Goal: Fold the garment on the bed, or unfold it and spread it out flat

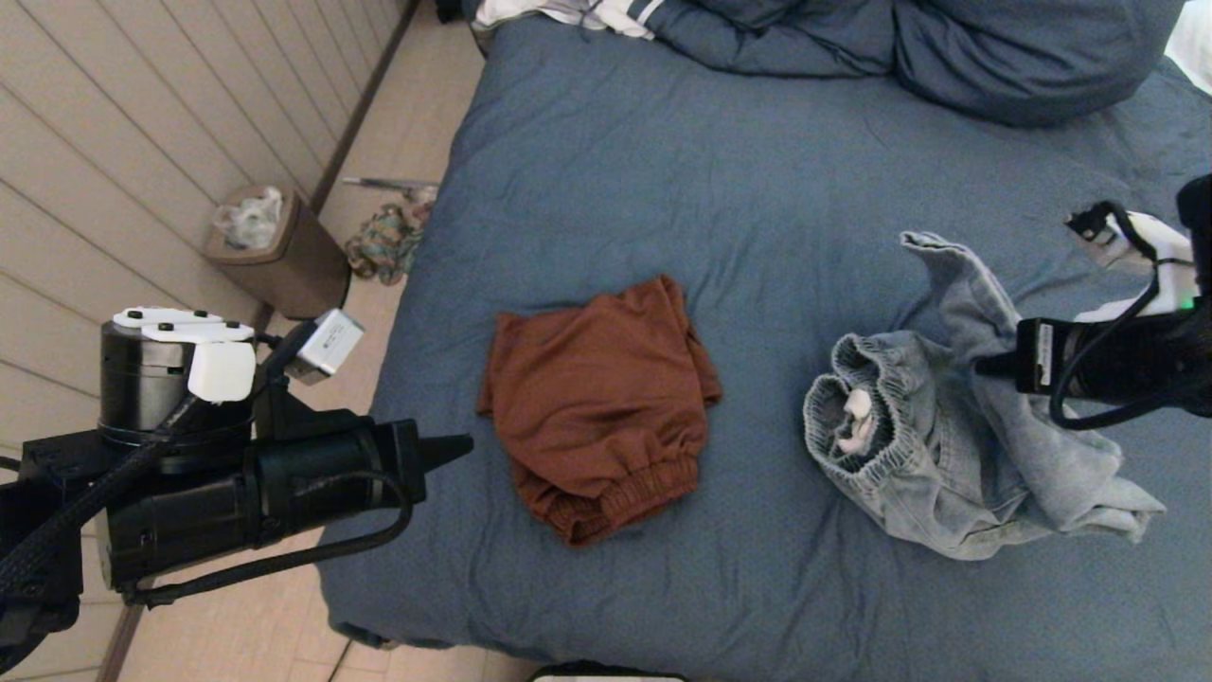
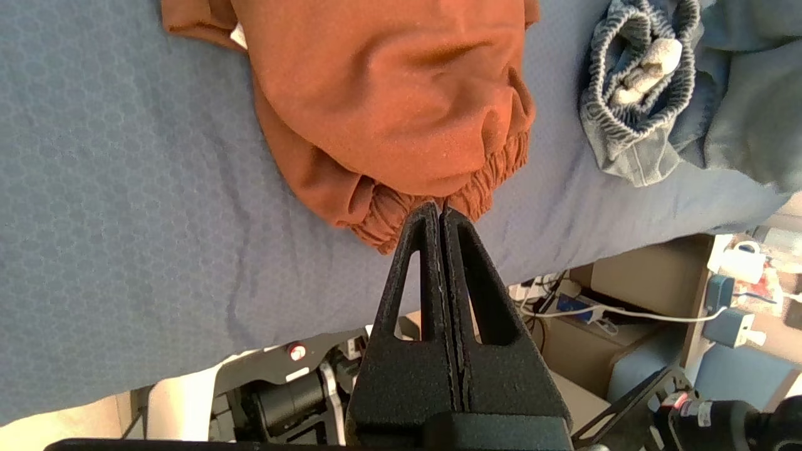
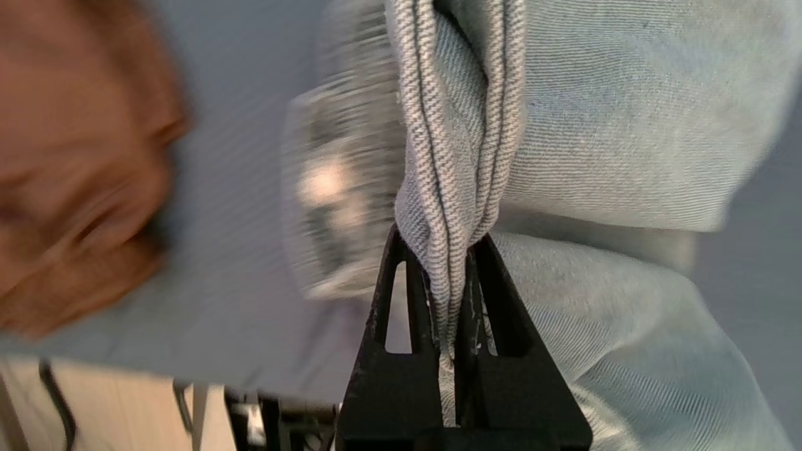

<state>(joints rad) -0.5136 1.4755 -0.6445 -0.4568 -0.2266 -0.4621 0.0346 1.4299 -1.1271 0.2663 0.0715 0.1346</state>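
A crumpled light-blue denim garment (image 1: 947,455) lies on the right side of the slate-blue bed (image 1: 710,189), its elastic waistband (image 1: 852,407) bunched open. My right gripper (image 1: 980,365) hovers over it, shut on a fold of the denim (image 3: 451,156) that is pinched between the fingers (image 3: 482,275). A rust-orange pair of shorts (image 1: 601,407) lies rumpled in the middle of the bed. My left gripper (image 1: 464,443) is over the bed, just inside its left edge, shut and empty, its tips (image 2: 440,210) pointing toward the shorts' waistband (image 2: 495,181) without touching it.
A bunched blue duvet and pillow (image 1: 947,47) fill the head of the bed, with a white striped cloth (image 1: 568,11) beside them. On the floor to the left stand a brown bin (image 1: 275,251) and a pile of clutter (image 1: 383,242) along the panelled wall.
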